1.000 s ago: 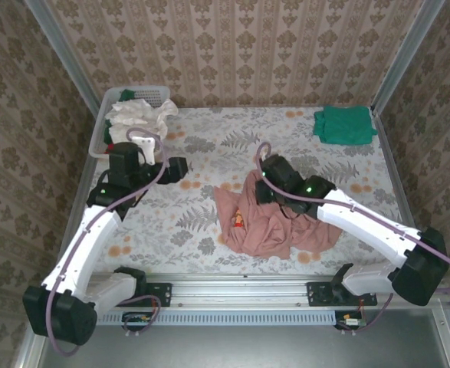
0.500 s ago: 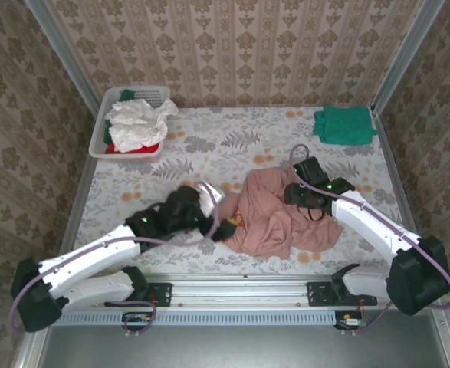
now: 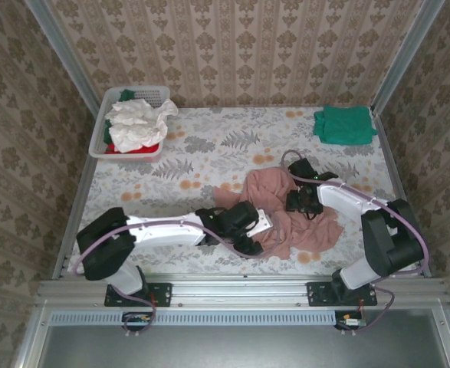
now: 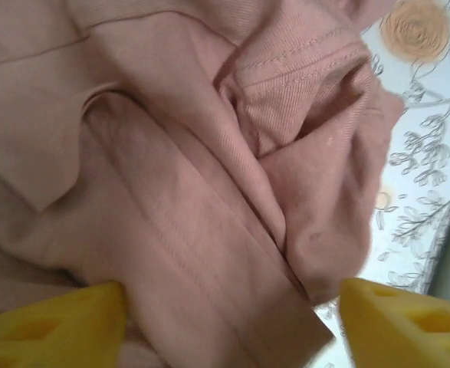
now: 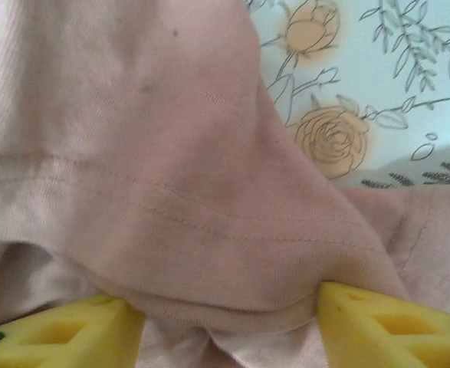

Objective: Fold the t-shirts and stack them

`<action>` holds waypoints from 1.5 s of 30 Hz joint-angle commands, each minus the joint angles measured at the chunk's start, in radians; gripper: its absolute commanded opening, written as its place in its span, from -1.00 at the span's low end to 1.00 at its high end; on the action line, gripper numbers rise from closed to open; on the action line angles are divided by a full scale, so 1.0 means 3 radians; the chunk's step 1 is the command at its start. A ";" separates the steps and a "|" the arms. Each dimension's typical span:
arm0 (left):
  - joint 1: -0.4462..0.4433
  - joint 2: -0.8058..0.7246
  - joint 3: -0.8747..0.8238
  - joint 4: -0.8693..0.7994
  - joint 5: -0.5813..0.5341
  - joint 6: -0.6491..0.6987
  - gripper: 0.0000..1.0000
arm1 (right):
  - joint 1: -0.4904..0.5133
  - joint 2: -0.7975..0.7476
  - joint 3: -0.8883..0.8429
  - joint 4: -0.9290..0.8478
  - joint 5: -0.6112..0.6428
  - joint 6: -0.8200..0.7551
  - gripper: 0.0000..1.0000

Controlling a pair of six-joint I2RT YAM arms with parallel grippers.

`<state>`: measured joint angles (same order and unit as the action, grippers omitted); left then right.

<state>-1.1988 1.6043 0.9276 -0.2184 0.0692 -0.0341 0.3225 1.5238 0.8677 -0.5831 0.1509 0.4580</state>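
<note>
A dusty-pink t-shirt (image 3: 301,230) lies crumpled on the flowered table, right of the middle. My left gripper (image 3: 251,239) reaches across from the left and sits low on its near-left edge. In the left wrist view the yellow fingers (image 4: 56,326) stand wide apart, open, with folds of the pink t-shirt (image 4: 171,153) between them. My right gripper (image 3: 305,203) rests on the shirt's far-right part. It is open, its fingers (image 5: 385,322) apart on either side of a hemmed fold of the pink t-shirt (image 5: 133,153). A teal-green t-shirt (image 3: 344,124) lies folded at the back right.
A white basket (image 3: 98,142) at the back left holds white (image 3: 136,123) and red (image 3: 144,148) t-shirts. Metal rails border the table's left and right edges and its near side. Bare flowered table (image 3: 171,176) spreads left of the pink shirt.
My left arm swung from beside the basket down and across to the pink shirt's near-left edge. My right gripper moved right over the shirt and opened, letting go of the cloth.
</note>
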 commanded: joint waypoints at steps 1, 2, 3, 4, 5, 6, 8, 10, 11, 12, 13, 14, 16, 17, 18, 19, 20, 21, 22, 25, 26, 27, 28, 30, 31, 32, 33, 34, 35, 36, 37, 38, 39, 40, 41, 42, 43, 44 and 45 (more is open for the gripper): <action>-0.0010 0.0163 0.0155 -0.0077 -0.0072 0.0109 0.14 | -0.0061 0.0107 0.0180 -0.0023 0.0279 -0.0084 0.04; 0.0001 0.0187 0.0150 -0.0070 -0.0111 0.0095 0.05 | -0.0071 0.0107 0.0206 -0.0034 0.0298 -0.0091 -0.05; 0.0033 0.0202 0.0150 -0.0069 -0.0111 0.0083 -0.13 | -0.0078 0.0086 0.0223 -0.0026 0.0300 -0.0098 -0.15; 0.0073 0.0214 0.0146 -0.0069 -0.0104 0.0061 -0.27 | -0.0079 0.0053 0.0231 -0.0006 0.0293 -0.0106 -0.22; 0.0103 0.0207 0.0145 -0.0074 -0.0103 0.0040 -0.33 | -0.0078 0.0020 0.0238 -0.0001 0.0292 -0.0106 -0.28; 0.0140 0.0187 0.0133 -0.0069 -0.0110 0.0015 -0.42 | -0.0081 -0.0015 0.0251 0.0004 0.0298 -0.0118 -0.35; 0.0229 0.0103 0.0086 -0.0051 -0.0124 -0.0058 -0.59 | -0.0078 -0.0066 0.0259 0.0019 0.0309 -0.0137 -0.48; 0.0336 -0.0037 0.0024 -0.0007 -0.0053 -0.0106 -0.72 | -0.0082 -0.0100 0.0278 0.0020 0.0266 -0.0149 -0.67; 0.0399 -0.0112 -0.0009 0.0023 -0.0005 -0.0129 -0.77 | -0.0080 -0.0131 0.0274 0.0033 0.0222 -0.0155 -0.75; 0.0453 -0.0172 -0.0032 0.0032 0.0038 -0.0145 -0.88 | -0.0080 -0.0167 0.0257 0.0048 0.0206 -0.0149 -0.81; 0.0510 -0.0235 -0.0057 0.0052 0.0111 -0.0152 -1.00 | -0.0081 -0.0225 0.0239 0.0052 0.0176 -0.0148 -0.87; 0.0562 -0.0294 -0.0088 0.0070 0.0151 -0.0171 -1.00 | -0.0081 -0.0299 0.0222 0.0052 0.0148 -0.0142 -0.91; 0.0649 -0.0397 -0.0163 0.0142 0.0225 -0.0216 -1.00 | -0.0080 -0.0416 0.0192 0.0048 0.0112 -0.0141 -1.00; 0.0694 -0.0445 -0.0209 0.0191 0.0287 -0.0235 -1.00 | -0.0081 -0.0585 0.0177 0.0028 0.0122 -0.0124 -1.00; 0.0726 -0.0484 -0.0241 0.0221 0.0299 -0.0269 -1.00 | -0.0078 -0.0672 0.0153 0.0031 0.0147 -0.0112 -1.00; 0.0769 -0.0521 -0.0263 0.0253 0.0335 -0.0285 -1.00 | -0.0078 -0.0784 0.0119 0.0040 0.0142 -0.0111 -1.00; 0.0797 -0.0561 -0.0258 0.0228 0.0354 -0.0271 -1.00 | -0.0079 -0.0883 0.0112 0.0019 0.0127 -0.0122 -1.00; 0.0834 -0.0605 -0.0244 0.0150 0.0301 -0.0262 -1.00 | -0.0080 -0.0957 0.0123 -0.0007 0.0119 -0.0124 -1.00; 0.0902 -0.0664 -0.0195 0.0038 0.0213 -0.0258 -1.00 | -0.0080 -0.1056 0.0146 -0.0039 0.0079 -0.0138 -1.00; 0.1265 -0.0948 -0.0134 -0.0161 0.0199 -0.0390 -1.00 | -0.0081 -0.1393 0.0268 -0.0146 0.0065 -0.0155 -1.00; 0.1434 -0.1082 -0.0122 -0.0190 0.0231 -0.0416 -1.00 | -0.0080 -0.1507 0.0358 -0.0208 0.0096 -0.0161 -1.00; 0.1574 -0.1206 -0.0091 -0.0226 0.0229 -0.0432 -1.00 | -0.0079 -0.1599 0.0446 -0.0244 0.0133 -0.0156 -1.00; 0.1724 -0.1333 -0.0024 -0.0275 0.0168 -0.0438 -1.00 | -0.0079 -0.1675 0.0560 -0.0260 0.0146 -0.0160 -1.00; 0.1971 -0.1471 0.0215 -0.0334 -0.0014 -0.0374 -1.00 | -0.0059 -0.1717 0.0811 -0.0172 0.0139 -0.0127 -1.00; 0.2090 -0.1475 0.0395 -0.0353 -0.0086 -0.0319 -1.00 | -0.0018 -0.1668 0.0955 -0.0090 0.0101 -0.0123 -1.00; 0.2194 -0.1425 0.0642 -0.0393 -0.0161 -0.0297 -1.00 | 0.0074 -0.1558 0.1150 -0.0071 0.0101 -0.0097 -1.00; 0.2308 -0.1351 0.0858 -0.0417 -0.0185 -0.0293 -1.00 | 0.0184 -0.1447 0.1358 -0.0055 0.0110 -0.0109 -1.00; 0.2415 -0.1256 0.1146 -0.0442 -0.0146 -0.0273 -1.00 | 0.0342 -0.1308 0.1603 -0.0028 0.0147 -0.0167 -1.00; 0.2507 -0.1150 0.1446 -0.0481 -0.0110 -0.0258 -1.00 | 0.0496 -0.1160 0.1855 -0.0010 0.0242 -0.0217 -1.00; 0.2593 -0.1067 0.1684 -0.0500 -0.0108 -0.0239 -1.00 | 0.0604 -0.1034 0.2073 0.0005 0.0305 -0.0288 -1.00; 0.2648 -0.0970 0.1969 -0.0494 -0.0114 -0.0205 -1.00 | 0.0664 -0.0843 0.2396 -0.0035 0.0337 -0.0389 -1.00; 0.2695 -0.0865 0.2242 -0.0479 -0.0158 -0.0159 -1.00 | 0.0679 -0.0622 0.2735 -0.0121 0.0402 -0.0465 -1.00; 0.2749 -0.0769 0.2493 -0.0481 -0.0185 -0.0129 -1.00 | 0.0658 -0.0465 0.3087 -0.0225 0.0471 -0.0533 -1.00; 0.2823 -0.0601 0.2827 -0.0526 -0.0187 -0.0086 -1.00 | 0.0614 -0.0156 0.3534 -0.0378 0.0579 -0.0618 -1.00; 0.2906 -0.0424 0.3206 -0.0660 -0.0192 -0.0073 -1.00 | 0.0560 0.0083 0.3993 -0.0538 0.0683 -0.0685 -1.00; 0.2976 -0.0274 0.3579 -0.0824 -0.0185 -0.0081 -1.00 | 0.0499 0.0268 0.4390 -0.0694 0.0762 -0.0745 -1.00; 0.3079 -0.0125 0.3960 -0.0989 -0.0142 -0.0095 -1.00 | 0.0426 0.0476 0.4844 -0.0882 0.0894 -0.0787 -1.00; 0.3170 -0.0025 0.4262 -0.1127 -0.0075 -0.0124 -1.00 | 0.0339 0.0637 0.5238 -0.1074 0.0976 -0.0807 -1.00; 0.3228 0.0013 0.4443 -0.1201 -0.0051 -0.0127 -1.00 | 0.0262 0.0736 0.5529 -0.1226 0.0950 -0.0806 -1.00</action>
<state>-0.2817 1.5734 2.1120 -0.4511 0.0410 -0.0898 0.4603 1.6947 2.3131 -0.7685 0.3164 0.2794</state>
